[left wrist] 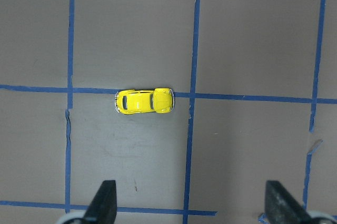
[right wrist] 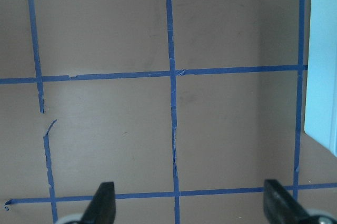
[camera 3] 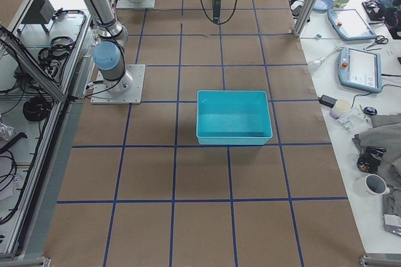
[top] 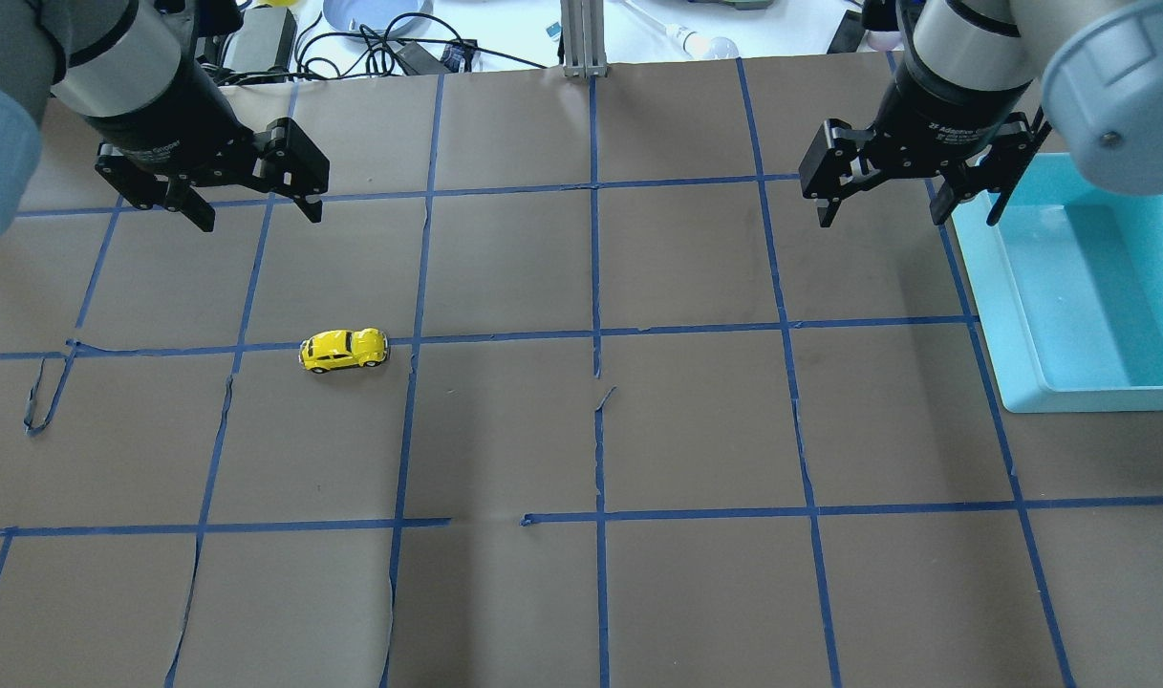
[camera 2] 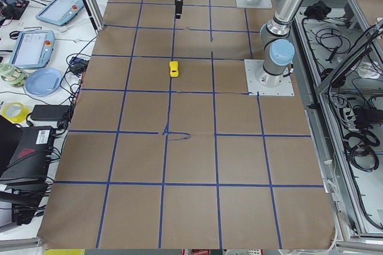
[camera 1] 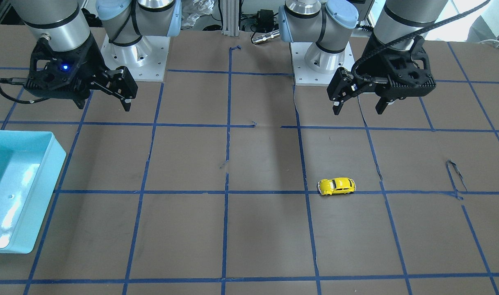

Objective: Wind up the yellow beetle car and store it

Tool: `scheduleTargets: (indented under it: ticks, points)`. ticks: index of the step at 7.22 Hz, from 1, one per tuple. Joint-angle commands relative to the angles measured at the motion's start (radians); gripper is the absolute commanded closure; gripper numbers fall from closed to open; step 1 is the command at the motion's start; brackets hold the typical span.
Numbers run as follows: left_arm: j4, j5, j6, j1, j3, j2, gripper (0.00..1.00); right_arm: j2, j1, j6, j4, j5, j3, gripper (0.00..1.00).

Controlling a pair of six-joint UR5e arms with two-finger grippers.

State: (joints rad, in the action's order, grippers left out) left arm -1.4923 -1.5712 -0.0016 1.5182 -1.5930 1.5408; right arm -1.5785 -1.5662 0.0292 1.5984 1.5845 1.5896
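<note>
The yellow beetle car (top: 343, 350) stands on its wheels on the brown table, on a blue tape line on my left side. It also shows in the front view (camera 1: 336, 186), the left side view (camera 2: 173, 69) and the left wrist view (left wrist: 144, 101). My left gripper (top: 259, 218) is open and empty, raised above the table and beyond the car; it shows in the front view (camera 1: 358, 110) and its own view (left wrist: 192, 205). My right gripper (top: 882, 218) is open and empty, raised beside the bin; it also shows in the front view (camera 1: 105, 105).
An empty light-blue bin (top: 1011, 315) stands on the right part of the table, also in the front view (camera 1: 48, 180), the right side view (camera 3: 235, 116) and the right wrist view (right wrist: 321, 77). Blue tape lines grid the brown table cover. Cables and tablets lie beyond the far edge.
</note>
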Motion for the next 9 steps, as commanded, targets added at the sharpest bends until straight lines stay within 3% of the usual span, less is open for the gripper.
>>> scheduleTargets:
  ticks: [1, 9]
  points:
    - [-0.002, -0.003, 0.0, -0.004, 0.001, -0.001, 0.0, 0.0, 0.0, -0.002, 0.0, 0.0, 0.001, 0.0]
    - [-0.014, 0.002, -0.032, 0.0, 0.002, 0.018, 0.0, -0.002, 0.0, -0.005, 0.0, 0.0, 0.001, 0.0]
